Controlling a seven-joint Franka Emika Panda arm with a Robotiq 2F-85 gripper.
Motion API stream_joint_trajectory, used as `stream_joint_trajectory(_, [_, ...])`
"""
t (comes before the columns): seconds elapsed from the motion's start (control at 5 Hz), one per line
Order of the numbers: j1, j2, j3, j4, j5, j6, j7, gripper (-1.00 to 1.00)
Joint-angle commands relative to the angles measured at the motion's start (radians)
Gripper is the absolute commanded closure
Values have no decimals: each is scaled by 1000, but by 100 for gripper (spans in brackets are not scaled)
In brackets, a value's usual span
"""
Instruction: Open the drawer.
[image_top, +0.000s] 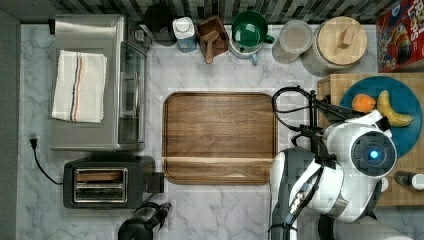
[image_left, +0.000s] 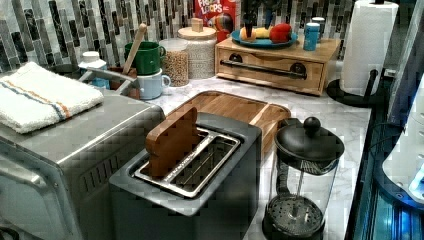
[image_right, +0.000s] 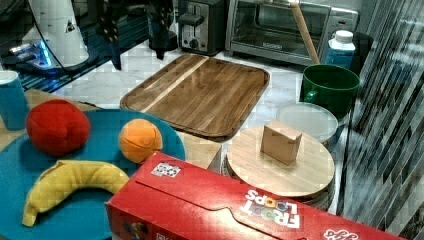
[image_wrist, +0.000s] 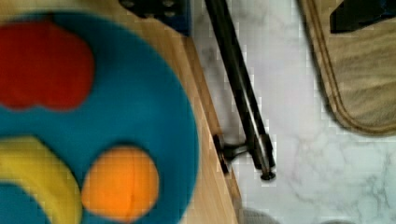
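I see a dark piece of the gripper (image_wrist: 362, 14) in the upper right corner of the wrist view, over the edge of the wooden tray (image_wrist: 359, 74); I cannot tell whether its jaws are apart or together. The drawer's black bar handle (image_wrist: 238, 88) runs down the middle of that picture, well apart from the gripper, standing off the drawer front on a short post over the marble counter (image_wrist: 299, 140).

In the left view the drawer (image_left: 272, 70) sits shut in a light wooden box at upper right, its handle (image_left: 262, 69) across the front. On top rests a blue plate (image_left: 262, 42) holding a banana (image_left: 261, 32), an orange (image_left: 245, 34) and a red fruit (image_left: 280, 32), with a blue cup (image_left: 311, 35) beside it. In the top view, the arm (image_top: 345, 170) fills the lower right, beside the plate (image_top: 400, 100).
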Motion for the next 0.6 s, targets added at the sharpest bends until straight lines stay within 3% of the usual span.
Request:
stream_joint_trajectory(0.2, [-9,84,-9,-62,77,137,-151,-100])
stream_joint_trajectory(0.6, [-18,103,-2,-135,103,232,-132,-100])
